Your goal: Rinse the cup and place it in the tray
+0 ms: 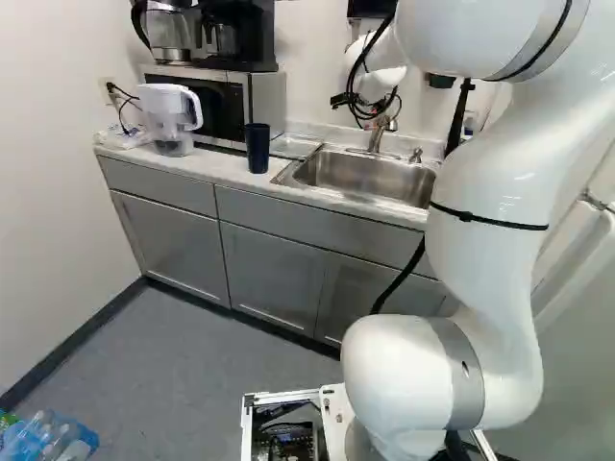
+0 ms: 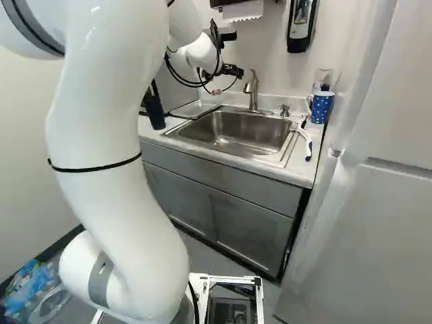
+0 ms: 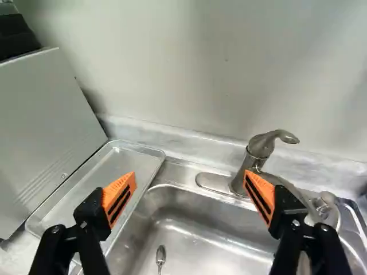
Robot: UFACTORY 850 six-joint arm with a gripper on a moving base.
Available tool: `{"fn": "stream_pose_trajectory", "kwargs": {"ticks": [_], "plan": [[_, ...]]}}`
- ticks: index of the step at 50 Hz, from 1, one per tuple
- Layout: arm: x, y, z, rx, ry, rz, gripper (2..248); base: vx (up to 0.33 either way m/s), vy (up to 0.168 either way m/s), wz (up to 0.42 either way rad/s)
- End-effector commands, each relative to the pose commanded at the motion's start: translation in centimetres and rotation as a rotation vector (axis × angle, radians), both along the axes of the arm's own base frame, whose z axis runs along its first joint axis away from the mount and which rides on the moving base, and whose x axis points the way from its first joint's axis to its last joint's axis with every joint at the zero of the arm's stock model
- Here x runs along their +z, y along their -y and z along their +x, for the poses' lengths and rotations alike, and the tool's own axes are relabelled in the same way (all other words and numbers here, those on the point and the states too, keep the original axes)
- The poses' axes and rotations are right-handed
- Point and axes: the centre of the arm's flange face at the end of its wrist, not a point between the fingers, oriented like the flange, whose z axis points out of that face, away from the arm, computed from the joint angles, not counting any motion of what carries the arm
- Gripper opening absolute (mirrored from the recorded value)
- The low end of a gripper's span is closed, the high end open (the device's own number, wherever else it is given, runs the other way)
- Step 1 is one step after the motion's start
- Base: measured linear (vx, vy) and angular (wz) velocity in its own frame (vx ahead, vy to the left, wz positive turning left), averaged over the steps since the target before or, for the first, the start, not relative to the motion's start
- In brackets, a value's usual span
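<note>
1. Two fingers of the gripper stand wide apart, holding nothing.
2. Dark cup: upright on the counter, left of the gripper and lower.
3. Metal tray: ahead of the left finger, beside the sink.
4. Faucet: ahead, toward the right finger.
5. Blue patterned mug: right of the gripper, past the sink.
</note>
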Motion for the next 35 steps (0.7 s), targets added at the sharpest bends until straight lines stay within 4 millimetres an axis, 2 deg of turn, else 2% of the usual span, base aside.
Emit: {"fn": "stream_pose_trajectory", "kwargs": {"ticks": [35], "plan": [[-0.2,2.0,1.8,-0.026,0.008,-0.001,247,0.000,0.000,0.000]]}}
